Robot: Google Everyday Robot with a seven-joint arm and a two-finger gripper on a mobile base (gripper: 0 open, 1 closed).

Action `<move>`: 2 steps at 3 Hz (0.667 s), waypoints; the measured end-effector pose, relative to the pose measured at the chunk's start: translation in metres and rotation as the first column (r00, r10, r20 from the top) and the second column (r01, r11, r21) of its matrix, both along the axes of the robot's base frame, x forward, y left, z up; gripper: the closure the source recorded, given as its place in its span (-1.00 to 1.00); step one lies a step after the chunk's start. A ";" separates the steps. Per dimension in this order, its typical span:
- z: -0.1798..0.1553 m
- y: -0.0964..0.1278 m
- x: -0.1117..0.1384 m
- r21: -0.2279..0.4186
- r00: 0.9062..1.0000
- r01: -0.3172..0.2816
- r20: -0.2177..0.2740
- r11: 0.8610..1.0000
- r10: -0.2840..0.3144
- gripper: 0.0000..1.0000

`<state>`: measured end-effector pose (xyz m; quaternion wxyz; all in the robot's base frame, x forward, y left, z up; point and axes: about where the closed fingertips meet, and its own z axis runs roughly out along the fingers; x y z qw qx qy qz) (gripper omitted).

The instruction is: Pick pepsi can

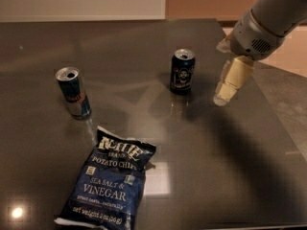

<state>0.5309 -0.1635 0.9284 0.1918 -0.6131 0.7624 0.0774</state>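
Near edge: the surface (225,176) ended just above the bottom of the camera view at right. A bag of sea salt and vinegar potato chips (112,183) lay flat at front left, label up, its lower end close to that edge. I could not tell whether the bag was sealed, and its contents were hidden. To the right of the bag the surface was bare and glossy up to the right edge, which ran diagonally from the far right corner toward the near right. That was the widest open stretch I saw.

Middle, left: a slim blue-and-silver can (73,92) stood upright, close behind the bag's top end. There was a dark opening in its top, and I could not see any contents.

Middle, right of centre: the pepsi can (183,71) stood upright and untouched, dark with a pale round emblem facing me and a silver top. Open surface lay on all sides of it. Its contents were not visible.

The gripper (232,78) hung to the right of the pepsi can, near it but apart, over the surface near the right edge, on the grey arm (268,20) coming in from upper right. It held nothing. It was open.

Far: the surface's back edge met a pale wall (81,1).
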 end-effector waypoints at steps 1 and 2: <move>-0.015 0.017 0.036 0.071 1.000 -0.013 -0.003 0.997 0.013 -1.00; -0.025 0.031 0.067 0.114 1.000 -0.009 0.020 0.993 0.006 -1.00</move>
